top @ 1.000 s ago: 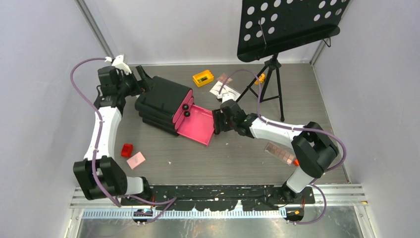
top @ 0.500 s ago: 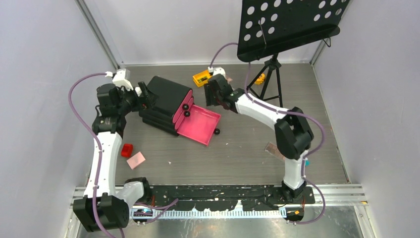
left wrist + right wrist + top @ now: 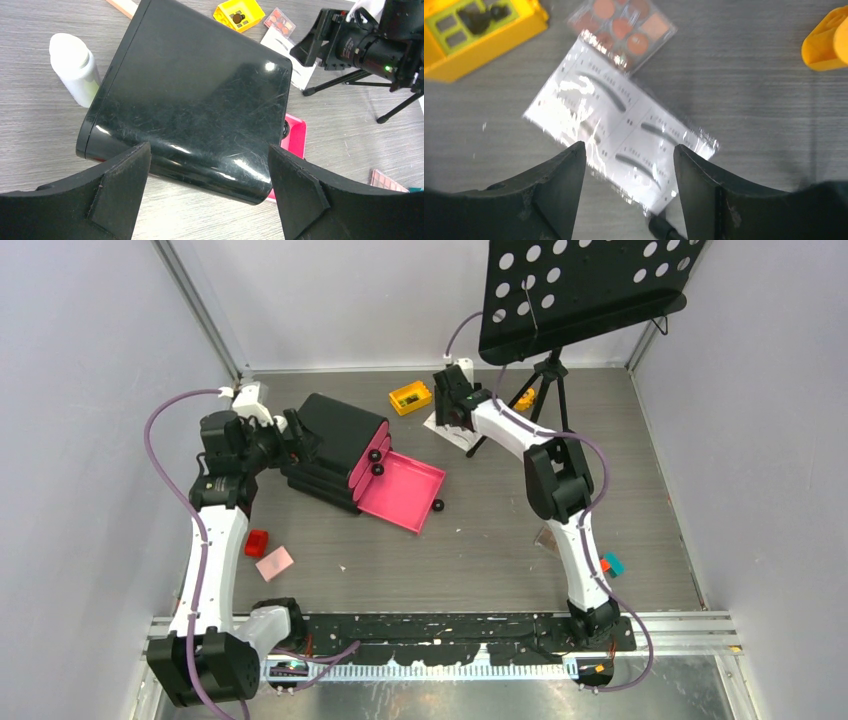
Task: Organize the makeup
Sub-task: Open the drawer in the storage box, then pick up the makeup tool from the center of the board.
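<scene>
Barely begun: the drawer (image 3: 400, 490) stands open and bare, while the card (image 3: 619, 130), a palette (image 3: 624, 30) and a yellow block (image 3: 479, 35) lie loose far, a red block (image 3: 257, 542) near left. Right gripper (image 3: 628, 155) hovers released over the card; left gripper (image 3: 208, 152), jaws wide, faces the chest (image 3: 195, 95), gripping nothing.

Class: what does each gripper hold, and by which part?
Nothing is held. Left gripper open by the black chest; right gripper open above the eyebrow card.
</scene>
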You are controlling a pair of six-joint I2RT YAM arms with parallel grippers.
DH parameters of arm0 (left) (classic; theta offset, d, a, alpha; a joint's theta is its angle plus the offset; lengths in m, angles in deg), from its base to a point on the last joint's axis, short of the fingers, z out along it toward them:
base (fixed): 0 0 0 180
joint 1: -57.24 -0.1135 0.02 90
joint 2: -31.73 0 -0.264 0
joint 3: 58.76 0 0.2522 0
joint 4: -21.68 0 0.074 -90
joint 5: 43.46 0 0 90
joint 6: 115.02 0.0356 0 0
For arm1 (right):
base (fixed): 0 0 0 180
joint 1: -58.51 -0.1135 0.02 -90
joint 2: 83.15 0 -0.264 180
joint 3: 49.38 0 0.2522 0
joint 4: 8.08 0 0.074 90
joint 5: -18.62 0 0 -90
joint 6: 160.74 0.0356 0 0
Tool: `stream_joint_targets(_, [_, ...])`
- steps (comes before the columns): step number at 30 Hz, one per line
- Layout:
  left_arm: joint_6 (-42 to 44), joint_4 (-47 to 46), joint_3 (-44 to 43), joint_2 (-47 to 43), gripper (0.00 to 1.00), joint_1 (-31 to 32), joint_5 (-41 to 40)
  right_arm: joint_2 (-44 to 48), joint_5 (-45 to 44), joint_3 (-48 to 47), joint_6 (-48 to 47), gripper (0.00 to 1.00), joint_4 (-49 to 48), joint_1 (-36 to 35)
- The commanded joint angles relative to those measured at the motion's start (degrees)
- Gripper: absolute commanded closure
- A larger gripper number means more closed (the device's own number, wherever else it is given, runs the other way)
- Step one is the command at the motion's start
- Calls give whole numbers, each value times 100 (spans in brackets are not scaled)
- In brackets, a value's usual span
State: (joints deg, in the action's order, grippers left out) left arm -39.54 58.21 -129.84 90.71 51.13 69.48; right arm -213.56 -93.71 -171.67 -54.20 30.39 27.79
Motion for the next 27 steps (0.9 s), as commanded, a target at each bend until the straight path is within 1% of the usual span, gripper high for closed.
stream_joint_targets(1, [47, -152, 10, -114, 11, 21, 157, -299, -490, -909, 600, 30, -70, 124])
stream_joint_targets(4, [38, -150, 11, -123, 11, 18, 157, -559, -635, -1363, 976, 28, -66, 148])
stream_joint_targets(6, [37, -154, -5, -124, 11, 22, 173, -674, -760, -1574, 1249, 24, -79, 165])
stream_joint_targets(7, [30, -154, -7, -124, 11, 22, 183, -731, -772, -1661, 1385, 19, -98, 163])
stream_joint_targets(9, [18, -153, -15, -121, 11, 21, 216, -856, -765, -1834, 1600, 16, -169, 163])
stream_joint_targets(14, [-28, -157, -15, -111, 11, 23, 251, -1192, -1190, -2243, 2417, 13, -143, 167])
stream_joint_targets(17, [-33, -162, -36, -95, 11, 15, 289, -1436, -1623, -2531, 2826, 12, -41, 126])
stream_joint_targets(20, [-24, -125, -72, -98, 11, 22, 308, -1685, -1796, -2862, 2869, 12, -60, 105])
stream_joint_targets(24, [-2, -83, -114, -89, 11, 22, 394, -2084, -2094, -3487, 2554, 11, -34, 59])
stream_joint_targets(27, [81, 32, -196, -103, 11, 21, 378, -2309, -2255, -3732, 2501, 11, 11, 60])
